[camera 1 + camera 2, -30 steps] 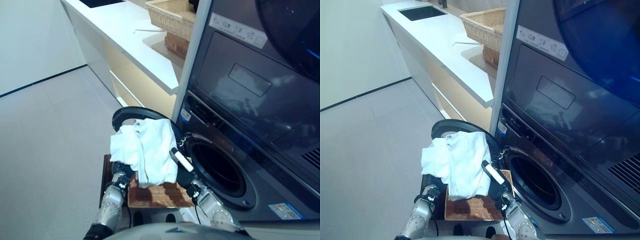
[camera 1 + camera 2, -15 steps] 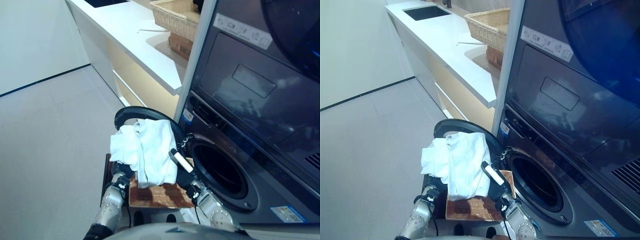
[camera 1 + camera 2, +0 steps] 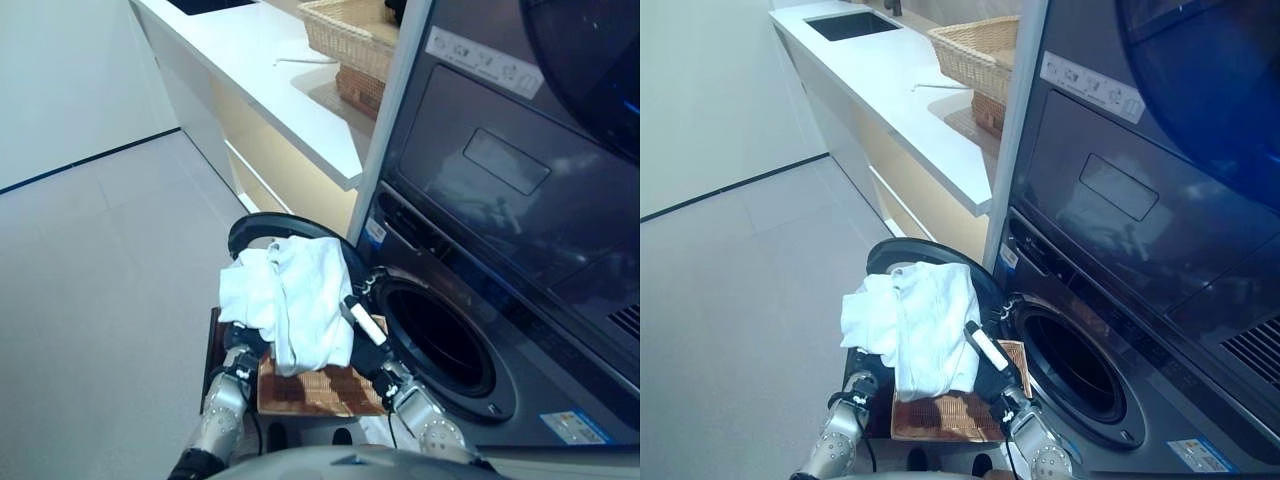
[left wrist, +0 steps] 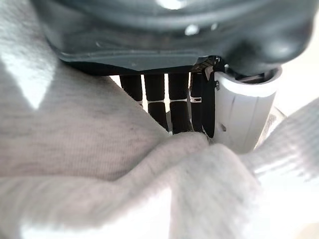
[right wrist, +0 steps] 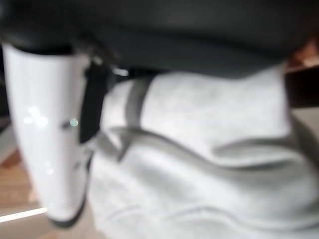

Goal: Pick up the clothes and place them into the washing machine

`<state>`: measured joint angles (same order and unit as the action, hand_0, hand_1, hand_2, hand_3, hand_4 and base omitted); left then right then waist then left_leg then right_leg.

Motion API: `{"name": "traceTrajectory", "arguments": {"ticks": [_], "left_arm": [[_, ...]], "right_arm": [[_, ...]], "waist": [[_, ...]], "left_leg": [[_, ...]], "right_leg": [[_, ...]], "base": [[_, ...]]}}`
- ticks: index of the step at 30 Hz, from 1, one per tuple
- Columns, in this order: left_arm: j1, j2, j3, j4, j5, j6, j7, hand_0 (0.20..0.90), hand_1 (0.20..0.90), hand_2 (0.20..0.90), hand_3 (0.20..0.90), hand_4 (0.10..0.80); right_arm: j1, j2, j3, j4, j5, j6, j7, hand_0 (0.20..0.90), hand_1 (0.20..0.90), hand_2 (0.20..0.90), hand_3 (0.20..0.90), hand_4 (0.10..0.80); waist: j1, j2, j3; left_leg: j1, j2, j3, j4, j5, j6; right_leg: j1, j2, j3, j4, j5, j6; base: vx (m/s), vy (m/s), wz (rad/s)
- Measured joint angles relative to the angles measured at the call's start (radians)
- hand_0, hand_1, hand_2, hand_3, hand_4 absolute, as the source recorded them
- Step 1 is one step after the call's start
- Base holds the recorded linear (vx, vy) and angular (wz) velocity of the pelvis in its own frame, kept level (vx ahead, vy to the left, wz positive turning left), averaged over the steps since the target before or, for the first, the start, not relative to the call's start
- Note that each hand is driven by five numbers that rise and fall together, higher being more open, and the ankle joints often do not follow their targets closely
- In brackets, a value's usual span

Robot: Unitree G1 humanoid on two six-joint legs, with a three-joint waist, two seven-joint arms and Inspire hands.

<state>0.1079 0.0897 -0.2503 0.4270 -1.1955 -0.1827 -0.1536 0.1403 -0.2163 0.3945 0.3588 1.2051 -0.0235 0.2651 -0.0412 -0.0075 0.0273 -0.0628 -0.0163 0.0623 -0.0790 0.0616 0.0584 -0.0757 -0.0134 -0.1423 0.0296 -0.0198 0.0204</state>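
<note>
A bundle of white clothes hangs between my two hands above the shallow wicker basket, just left of the washing machine's round opening. My left hand is under the bundle's left side. In the left wrist view its fingers and white-covered thumb curl into the cloth. My right hand is open at the bundle's right side next to the opening. Its white-covered thumb stands spread beside the cloth.
The machine's open door stands behind the clothes. The basket rests on a low dark brown box. A white counter with another wicker basket runs along the back. Pale open floor lies to the left.
The camera has shifted slightly. The hands and the clothes have kept their places.
</note>
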Motion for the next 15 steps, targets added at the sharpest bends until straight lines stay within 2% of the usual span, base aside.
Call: {"name": "traceTrajectory", "arguments": {"ticks": [15], "left_arm": [[0.005, 0.004, -0.004, 0.0, 0.0, 0.001, -0.001, 0.2, 0.2, 0.2, 0.2, 0.3]], "right_arm": [[-0.036, -0.009, 0.046, 0.02, -0.005, 0.002, 0.001, 0.9, 0.9, 0.9, 0.9, 0.8]], "waist": [[0.002, -0.001, 0.0]], "left_leg": [[0.0, 0.0, 0.001, 0.0, 0.001, 0.002]], "right_leg": [[0.0, 0.0, 0.001, 0.0, 0.001, -0.001]], "base": [[0.0, 0.0, 0.0]]}}
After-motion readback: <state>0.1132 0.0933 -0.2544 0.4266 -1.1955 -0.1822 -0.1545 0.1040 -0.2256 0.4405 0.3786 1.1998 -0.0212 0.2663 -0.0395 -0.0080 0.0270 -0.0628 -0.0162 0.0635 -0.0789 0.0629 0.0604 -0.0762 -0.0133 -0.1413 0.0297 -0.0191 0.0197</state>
